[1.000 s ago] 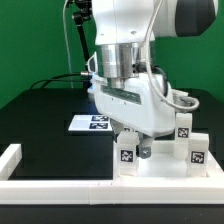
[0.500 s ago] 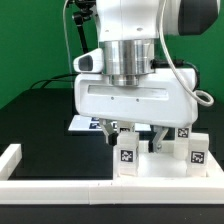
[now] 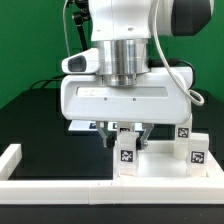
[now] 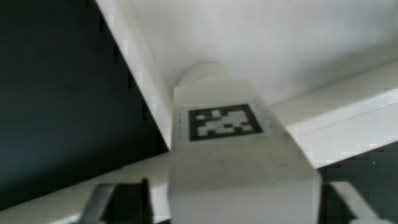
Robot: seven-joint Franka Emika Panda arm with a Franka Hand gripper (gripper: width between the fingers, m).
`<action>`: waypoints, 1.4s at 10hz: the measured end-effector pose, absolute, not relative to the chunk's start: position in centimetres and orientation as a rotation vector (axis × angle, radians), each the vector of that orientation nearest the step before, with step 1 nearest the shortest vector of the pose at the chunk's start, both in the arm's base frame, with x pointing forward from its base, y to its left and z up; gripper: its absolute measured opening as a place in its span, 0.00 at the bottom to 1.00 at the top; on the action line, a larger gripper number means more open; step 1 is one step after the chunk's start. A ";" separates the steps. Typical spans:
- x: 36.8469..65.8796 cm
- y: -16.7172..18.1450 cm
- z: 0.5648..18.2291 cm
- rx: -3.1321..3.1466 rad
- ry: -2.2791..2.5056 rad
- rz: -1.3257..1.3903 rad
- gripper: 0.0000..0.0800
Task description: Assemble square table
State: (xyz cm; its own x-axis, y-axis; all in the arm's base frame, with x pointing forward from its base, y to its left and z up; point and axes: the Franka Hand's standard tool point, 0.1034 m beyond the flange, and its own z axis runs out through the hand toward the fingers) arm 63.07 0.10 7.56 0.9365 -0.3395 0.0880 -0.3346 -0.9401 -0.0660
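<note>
The square table slab [image 3: 163, 167] lies white and smooth against the front border wall. One short white tagged leg [image 3: 127, 153] stands upright on its corner nearest the exterior view's left. My gripper [image 3: 128, 135] hangs straight over that leg, one finger on each side of its top. The jaws look slightly open round it. In the wrist view the leg [image 4: 228, 130] fills the gap between the dark fingers [image 4: 125, 205] of the gripper [image 4: 244, 207]. Two more tagged legs [image 3: 184, 133] [image 3: 197, 152] stand at the exterior view's right.
The marker board [image 3: 80, 125] lies flat on the black table behind the gripper. The low white border wall [image 3: 18, 155] runs along the front and turns up at the exterior view's left. Dark cables hang behind the arm.
The gripper has turned about its vertical axis, so its broad face now looks at the camera. The leg under it and its tag have stayed as they were.
</note>
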 end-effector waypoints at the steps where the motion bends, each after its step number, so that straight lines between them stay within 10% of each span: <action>1: 63.1 0.1 7.5 -3.031 0.583 -0.150 0.36; 14: 62.4 0.1 7.3 -1.705 2.483 0.053 0.36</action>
